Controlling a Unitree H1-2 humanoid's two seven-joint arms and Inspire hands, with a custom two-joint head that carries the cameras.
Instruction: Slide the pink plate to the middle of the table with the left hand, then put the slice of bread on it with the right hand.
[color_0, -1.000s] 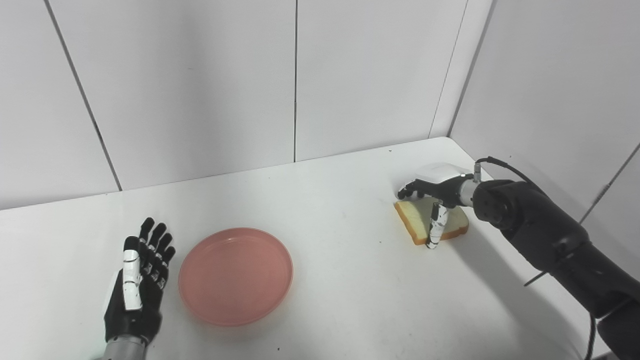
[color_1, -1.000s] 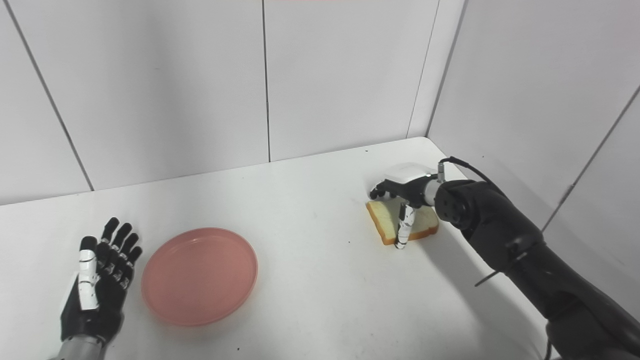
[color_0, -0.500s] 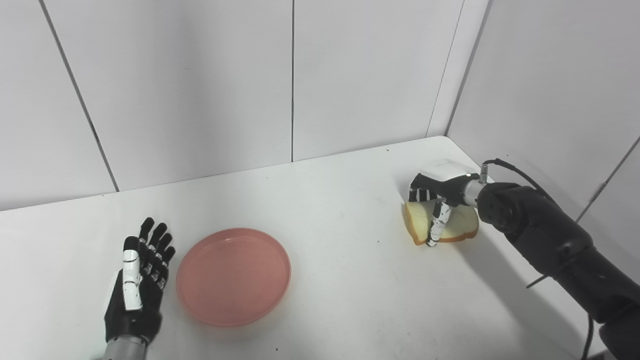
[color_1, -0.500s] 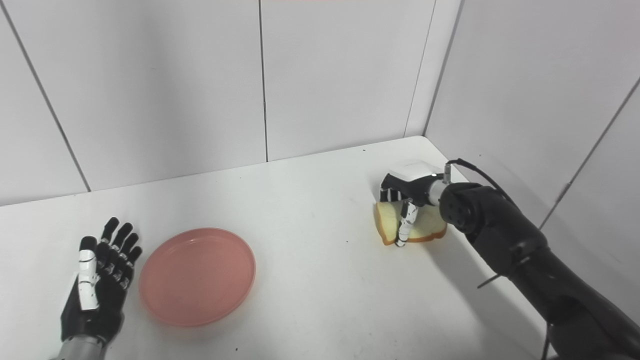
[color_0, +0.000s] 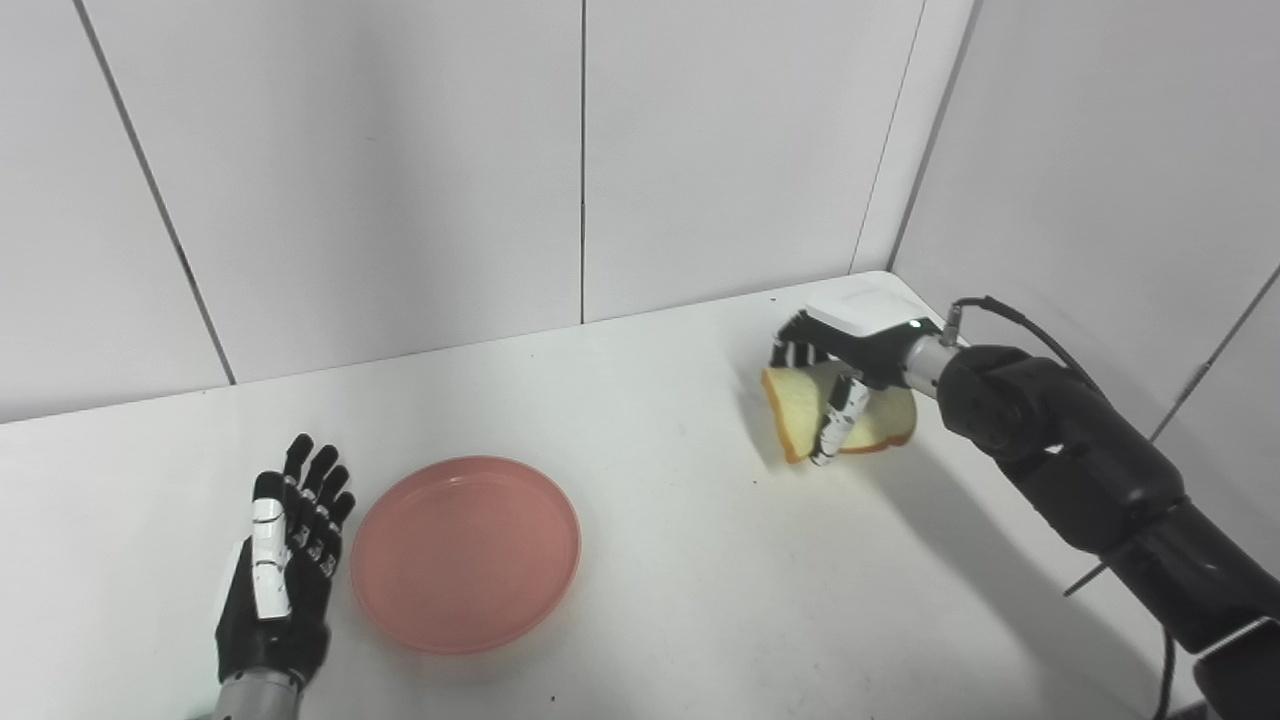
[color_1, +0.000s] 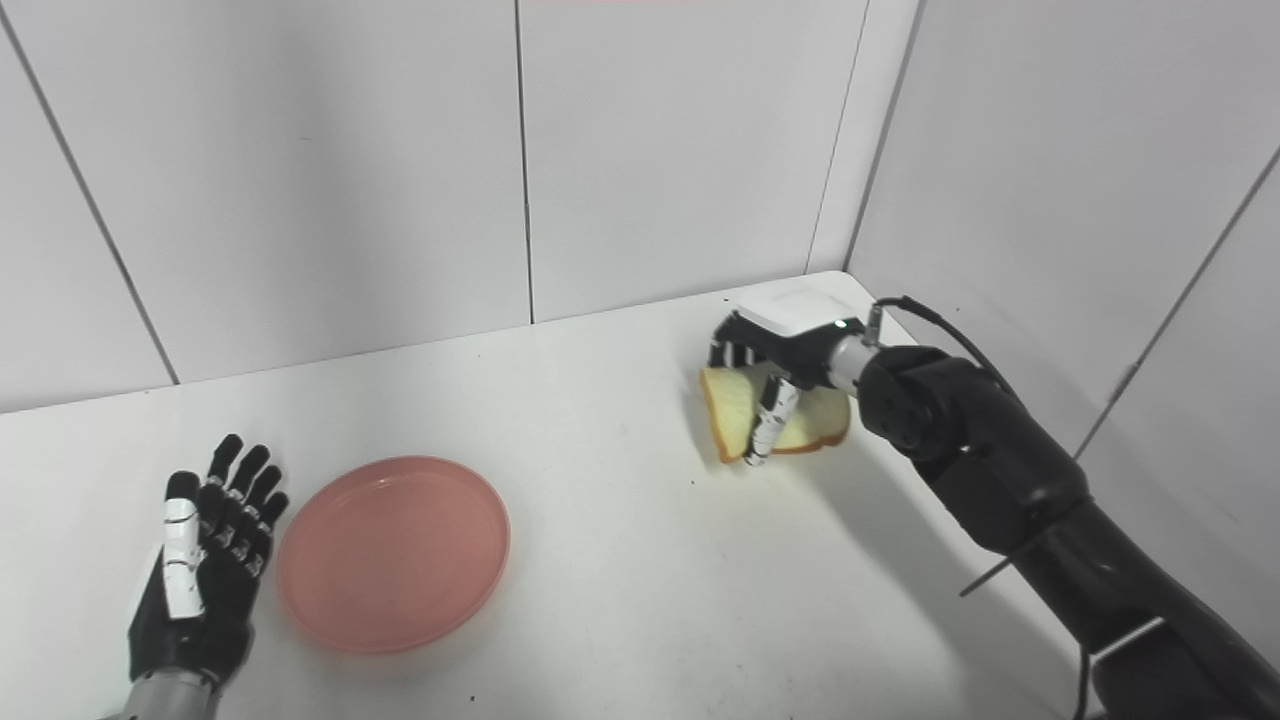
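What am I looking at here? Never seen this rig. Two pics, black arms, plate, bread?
It's a humanoid robot at a white table; both pictures come from two side-by-side cameras on its head, showing one scene. The left robot hand is open beside the pink plate and holding nothing. The right robot hand grips the slice of bread, tilted and raised off the table near the far right corner. The plate is empty.
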